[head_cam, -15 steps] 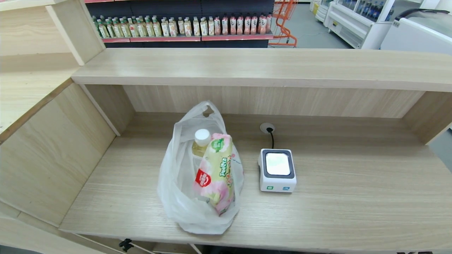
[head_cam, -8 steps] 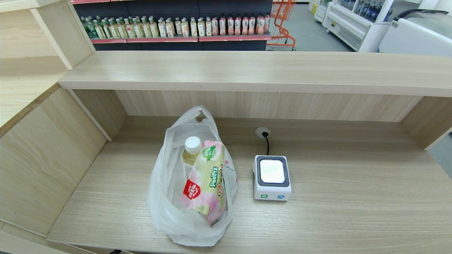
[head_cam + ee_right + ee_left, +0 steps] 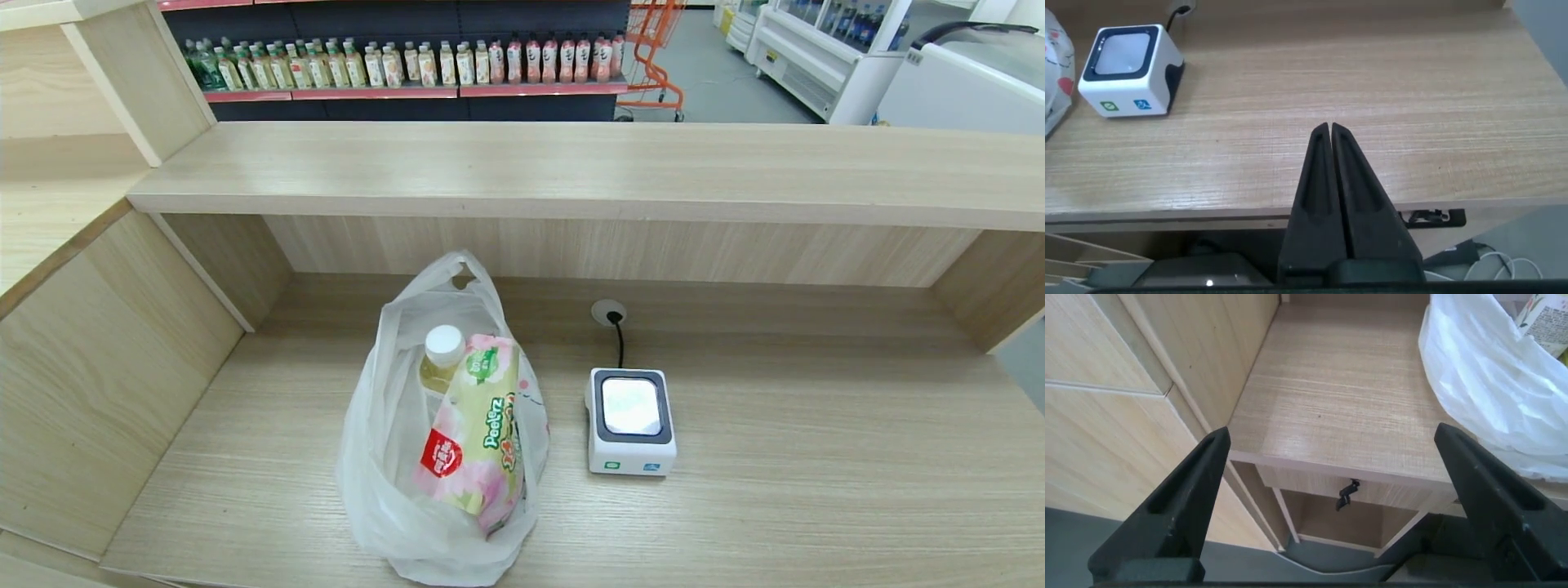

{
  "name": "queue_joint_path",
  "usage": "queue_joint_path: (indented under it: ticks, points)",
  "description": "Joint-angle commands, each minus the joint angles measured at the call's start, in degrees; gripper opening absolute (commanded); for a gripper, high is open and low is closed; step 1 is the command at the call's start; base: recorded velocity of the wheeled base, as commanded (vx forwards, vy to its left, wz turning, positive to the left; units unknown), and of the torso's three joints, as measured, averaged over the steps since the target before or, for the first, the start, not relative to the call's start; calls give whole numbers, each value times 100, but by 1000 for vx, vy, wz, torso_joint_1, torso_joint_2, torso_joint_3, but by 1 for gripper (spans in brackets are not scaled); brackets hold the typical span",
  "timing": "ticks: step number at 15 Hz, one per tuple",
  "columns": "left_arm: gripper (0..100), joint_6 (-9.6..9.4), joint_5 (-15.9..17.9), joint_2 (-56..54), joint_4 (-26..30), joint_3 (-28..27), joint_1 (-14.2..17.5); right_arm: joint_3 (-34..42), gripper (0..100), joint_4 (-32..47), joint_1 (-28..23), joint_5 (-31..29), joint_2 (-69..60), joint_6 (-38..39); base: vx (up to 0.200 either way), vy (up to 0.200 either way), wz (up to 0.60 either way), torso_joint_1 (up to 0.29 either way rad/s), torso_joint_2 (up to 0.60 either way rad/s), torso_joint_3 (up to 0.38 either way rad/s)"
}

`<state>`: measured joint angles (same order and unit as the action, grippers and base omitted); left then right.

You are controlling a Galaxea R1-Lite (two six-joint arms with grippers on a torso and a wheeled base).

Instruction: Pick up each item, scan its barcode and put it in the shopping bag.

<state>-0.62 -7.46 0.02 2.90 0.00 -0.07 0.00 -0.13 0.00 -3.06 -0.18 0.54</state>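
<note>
The white shopping bag (image 3: 374,465) stands on the bench (image 3: 816,490) just left of the barcode scanner (image 3: 630,420), holding a white-capped bottle (image 3: 443,349) and a pink-green snack packet (image 3: 482,445), the left tool (image 3: 1331,437) spread wide at the bench's front edge, the right tool (image 3: 1329,129) pressed together.

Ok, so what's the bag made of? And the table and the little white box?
The shopping bag looks like thin, see-through white plastic: it crinkles and the packet shows through. The counter looks like matte pale wood with grain lines, maybe laminate. The scanner seems hard white plastic, with a shiny glassy window on top.
</note>
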Motion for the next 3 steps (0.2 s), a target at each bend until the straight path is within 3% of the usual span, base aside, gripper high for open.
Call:
queue_joint_path:
  ticks: [1, 3]
  points:
    - [100, 1, -1, -2, 0, 0, 7, 0, 0, -4, 0, -2, 18, -1, 0, 0, 0, 0, 0, 0]
    - [100, 1, -1, -2, 0, 0, -1, 0, 0, -4, 0, -2, 18, 17, 0, 0, 0, 0, 0, 0]
